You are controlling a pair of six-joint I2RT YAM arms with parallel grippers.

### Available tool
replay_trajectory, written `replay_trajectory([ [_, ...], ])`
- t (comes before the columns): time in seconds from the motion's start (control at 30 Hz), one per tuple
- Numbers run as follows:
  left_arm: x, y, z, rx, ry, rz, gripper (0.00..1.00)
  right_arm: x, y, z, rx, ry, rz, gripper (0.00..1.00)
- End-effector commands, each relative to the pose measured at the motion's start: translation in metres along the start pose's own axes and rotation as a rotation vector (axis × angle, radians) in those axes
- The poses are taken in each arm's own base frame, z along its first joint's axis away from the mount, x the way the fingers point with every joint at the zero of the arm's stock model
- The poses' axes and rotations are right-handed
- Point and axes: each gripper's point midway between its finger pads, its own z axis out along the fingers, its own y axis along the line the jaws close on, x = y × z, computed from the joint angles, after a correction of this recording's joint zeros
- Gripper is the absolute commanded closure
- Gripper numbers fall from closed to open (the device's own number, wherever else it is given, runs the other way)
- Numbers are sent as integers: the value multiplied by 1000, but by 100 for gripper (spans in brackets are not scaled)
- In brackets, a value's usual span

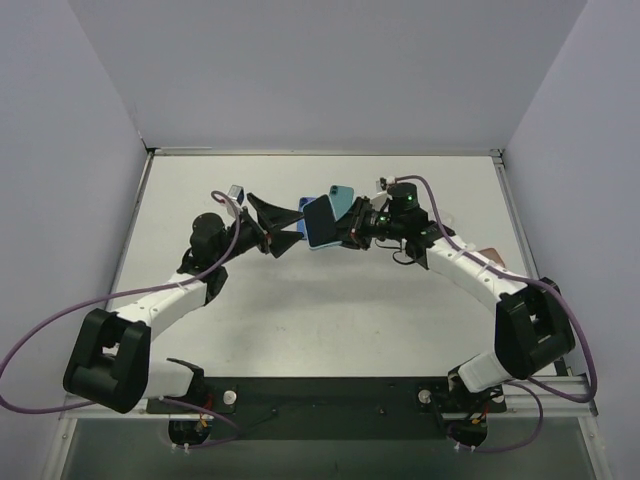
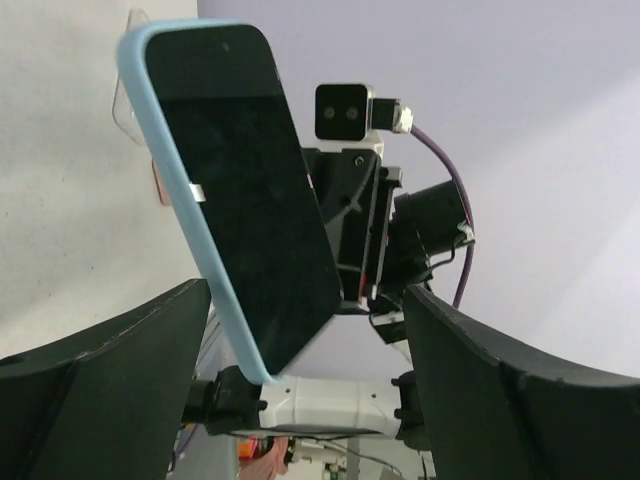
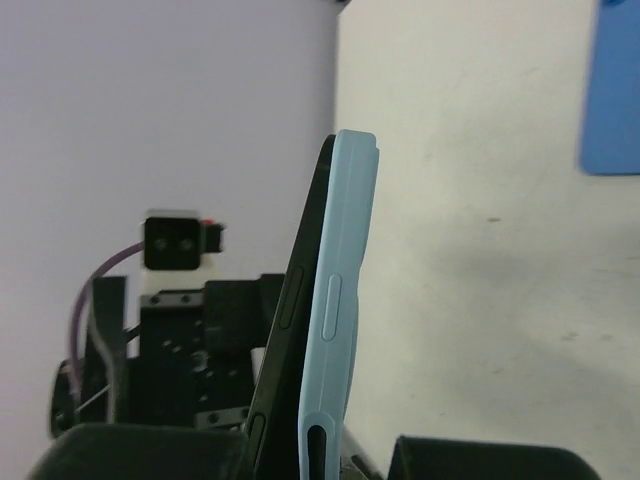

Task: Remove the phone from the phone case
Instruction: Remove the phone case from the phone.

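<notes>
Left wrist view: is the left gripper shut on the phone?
No, the left gripper stands wide open, its fingers on either side of the phone.

Phones: more than one, among them a dark-screened one and a teal one.
Cases: more than one, among them a light blue one and a clear one.
Arms: two, the left arm (image 1: 165,298) and the right arm (image 1: 470,268).
Grippers: two, the left gripper (image 1: 295,228) and the right gripper (image 1: 352,226).
Wrist cameras: two, the left camera (image 3: 182,243) and the right camera (image 2: 345,112).
Purple cables: two, the left cable (image 1: 40,335) and the right cable (image 1: 585,340).
Flat blue pieces on the desk (image 1: 330,320): one blue piece (image 3: 612,90).
</notes>
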Motion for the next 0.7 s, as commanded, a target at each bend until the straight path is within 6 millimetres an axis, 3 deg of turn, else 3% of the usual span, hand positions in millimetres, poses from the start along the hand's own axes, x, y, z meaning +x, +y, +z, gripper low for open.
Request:
replay_trajectory([
  [0.0, 17, -28, 0, 82, 109, 143, 10, -13, -51, -29, 276, -111, -72, 100],
  [0.2, 18, -1, 1, 1, 124, 158, 9, -11, -85, -53, 485, -122, -187, 100],
  [0.37, 19, 52, 5, -215, 140, 219, 8, -9, -128, -80, 787, -142, -372, 100],
  [0.47, 29, 76, 10, -288, 172, 249, 8, 1, -148, -84, 919, -116, -465, 100],
  [0.53, 43, 84, 15, -301, 225, 282, 9, 11, -158, -79, 950, -94, -514, 100],
  [0.67, 58, 120, 15, -410, 279, 279, 11, 24, -184, -75, 1009, -70, -565, 100],
])
